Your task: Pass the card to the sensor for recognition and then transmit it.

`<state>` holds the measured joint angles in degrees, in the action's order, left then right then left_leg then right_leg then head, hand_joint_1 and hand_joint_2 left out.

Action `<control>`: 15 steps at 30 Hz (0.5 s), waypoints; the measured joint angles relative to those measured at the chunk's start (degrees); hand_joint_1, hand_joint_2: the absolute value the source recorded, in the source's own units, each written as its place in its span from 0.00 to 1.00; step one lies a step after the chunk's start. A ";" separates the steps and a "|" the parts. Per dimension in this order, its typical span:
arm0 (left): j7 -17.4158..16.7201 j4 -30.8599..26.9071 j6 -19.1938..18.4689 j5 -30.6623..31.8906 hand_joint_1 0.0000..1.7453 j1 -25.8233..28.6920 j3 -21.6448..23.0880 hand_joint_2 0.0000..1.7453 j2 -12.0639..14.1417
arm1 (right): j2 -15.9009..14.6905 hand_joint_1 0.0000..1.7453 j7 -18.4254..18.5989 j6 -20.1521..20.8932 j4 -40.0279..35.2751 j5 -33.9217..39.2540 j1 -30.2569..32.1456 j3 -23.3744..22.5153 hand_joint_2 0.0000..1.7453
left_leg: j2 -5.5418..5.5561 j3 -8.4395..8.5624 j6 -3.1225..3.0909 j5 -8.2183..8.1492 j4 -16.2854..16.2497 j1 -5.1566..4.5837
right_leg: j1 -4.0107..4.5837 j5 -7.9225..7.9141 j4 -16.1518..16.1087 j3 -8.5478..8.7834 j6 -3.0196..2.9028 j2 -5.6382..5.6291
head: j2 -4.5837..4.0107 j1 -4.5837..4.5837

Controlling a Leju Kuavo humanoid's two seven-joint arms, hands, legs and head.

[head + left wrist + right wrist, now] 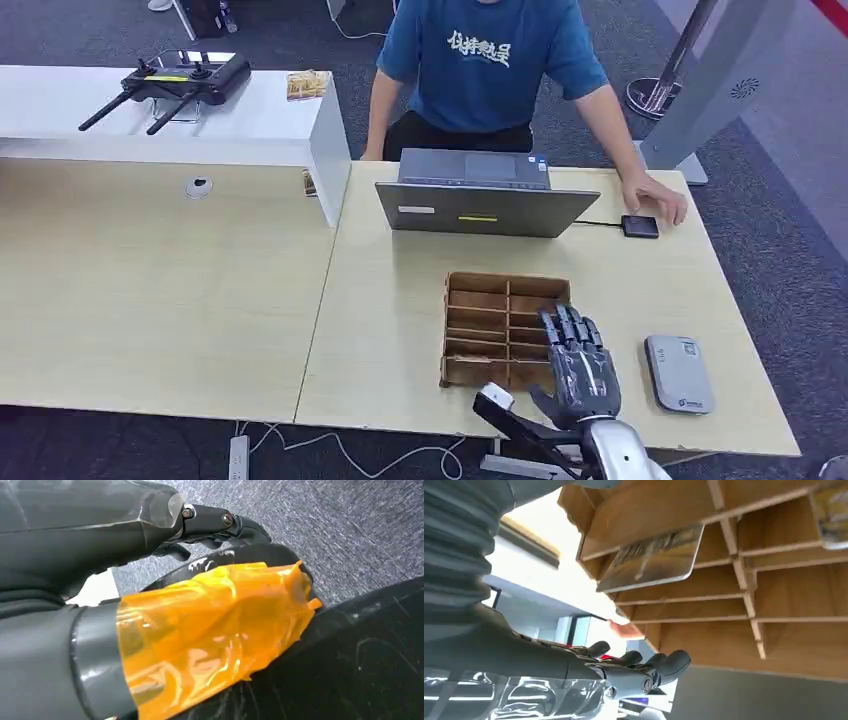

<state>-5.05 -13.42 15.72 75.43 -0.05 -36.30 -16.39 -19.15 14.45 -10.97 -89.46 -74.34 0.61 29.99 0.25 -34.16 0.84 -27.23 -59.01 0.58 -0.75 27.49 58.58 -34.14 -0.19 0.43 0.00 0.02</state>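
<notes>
- Three views are being inspected in turn. In the head view, lower centre-right of the frame, the right hand is hovering over the right-hand column of the wooden slotted tray, fingers stretched out and apart, holding nothing. It is probably being positioned there to reach a card from a slot.
- To the right of the hand, a grey sensor pad is lying flat near the table's lower right corner, apparently placed within the right arm's reach for the reading step.
- Top centre, a person is sitting behind a laptop, one hand resting by a small black device, presumably waiting to receive the card.
- In the left wrist view, the left hand is hanging over grey carpet, thumb wrapped in orange tape; whether its fingers are spread or curled cannot be told.
- In the right wrist view, the card is leaning in a tray slot, upper centre of the frame: thin, rounded corners, printed face with a glossy sheen. The hand's fingertips, lower centre, are staying clear of it.
</notes>
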 joint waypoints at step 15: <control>0.59 0.28 1.03 1.62 0.00 0.06 1.83 0.00 0.35 | -0.87 0.00 -0.07 0.13 0.42 0.77 -0.61 0.41 1.00 | 0.00 -0.01 0.00 0.00 0.00 0.00 | 0.00 0.00 0.00 0.00 0.00 0.00 | 0.00 0.00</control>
<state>-4.46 -13.14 16.74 77.05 0.01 -34.47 -16.04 -20.02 14.38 -10.84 -89.05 -73.57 0.00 30.40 0.25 -34.16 0.84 -27.23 -59.01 0.58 -0.75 27.49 58.58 -34.14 -0.19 0.43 0.00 0.02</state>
